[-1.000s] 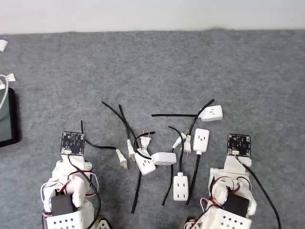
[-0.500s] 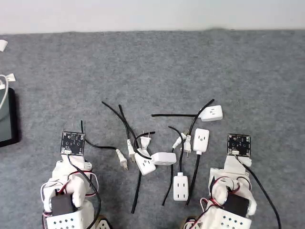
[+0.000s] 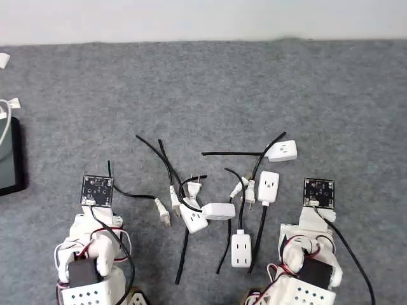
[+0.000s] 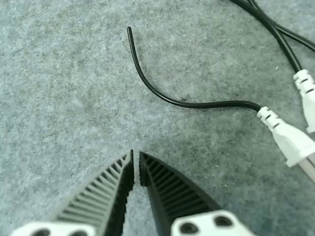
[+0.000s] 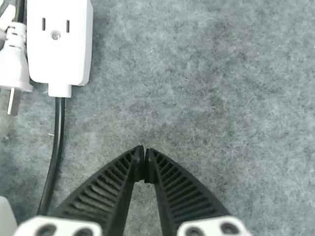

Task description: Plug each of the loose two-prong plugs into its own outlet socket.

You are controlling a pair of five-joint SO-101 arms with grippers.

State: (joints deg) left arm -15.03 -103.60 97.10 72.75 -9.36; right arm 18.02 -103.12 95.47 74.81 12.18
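No change to call across the last second: both arms sit parked at the near edge of the grey mat (image 3: 254,89), and not one cord or plug has shifted.

Closest in, the left gripper (image 4: 136,153) hangs just over the mat. Its claw is narrowed to a sliver of a gap and holds nothing. Same story for the right gripper (image 5: 144,150), tips pinched together and empty.

Between the two arms lies the near socket (image 3: 241,249), face up, its black cord running away from the arms.

Moving out, just ahead of the left gripper, the leftmost plug (image 3: 163,213) lies loose on the mat, and its black cord curves off past the left arm's wrist. Right beside it is the second plug (image 3: 174,202), loose as well.

Next come two sockets touching each other, the tilted socket (image 3: 194,219) and the side-on socket (image 3: 218,211). The third plug (image 3: 194,188) lies just beyond them, prongs pointing away from the arms and in nothing.

On the right arm's side, the fourth plug (image 3: 238,188) and fifth plug (image 3: 250,190) lie together. The fifth rests against the flank of the tall socket (image 3: 269,187), which is face up, and its bare prongs point back toward the arms.

Farthest out sits the far socket (image 3: 282,150), well apart from both grippers.
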